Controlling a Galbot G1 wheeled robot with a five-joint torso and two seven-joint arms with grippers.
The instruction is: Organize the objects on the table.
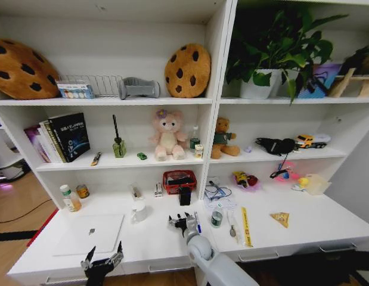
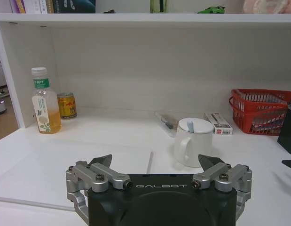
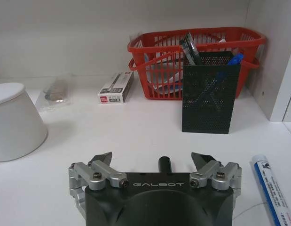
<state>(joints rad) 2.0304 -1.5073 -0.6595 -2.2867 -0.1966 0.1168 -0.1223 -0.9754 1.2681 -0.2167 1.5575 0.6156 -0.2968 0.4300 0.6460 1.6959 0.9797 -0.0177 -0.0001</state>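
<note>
Laptop: you have the thin silver laptop (image 1: 90, 233) lying flat and closed on the left part of the long white desk (image 1: 315, 221), its long axis running left to right along the desk's front edge.
Pens: you see a blue-and-white pen (image 3: 272, 188) lying just beside the right gripper, its length pointing from the desk front towards the shelves; more pens stand upright in the black mesh pen holder (image 3: 210, 92).
Yellow strip: a flat yellow ruler-like strip (image 1: 245, 226) lies right of centre, its long axis front to back.
Containers: a small clear container with a green label stands upright near the pen; a gold-and-red drink can (image 2: 66, 105) stands at the back left, touching or just beside the clear bottle of yellow drink with a white cap (image 2: 43, 102).
Toy car: the tiny green toy car (image 1: 142, 156) sits on the shelf above the desk, side-on to you, left of the pink plush.
Mug: a white lidded mug (image 2: 193, 141) stands upright mid-desk, handle turned towards the left wrist camera.
Basket: the red plastic basket (image 3: 197, 54) sits against the back wall, directly behind the mesh holder.
Left gripper: your left gripper (image 1: 103, 258) hovers at the desk's front edge by the laptop's near side, jaws spread wide with nothing between them.
Right gripper: your right gripper (image 1: 182, 221) hangs over mid-desk facing the mesh holder, jaws wide apart around a black cylindrical object.
</note>
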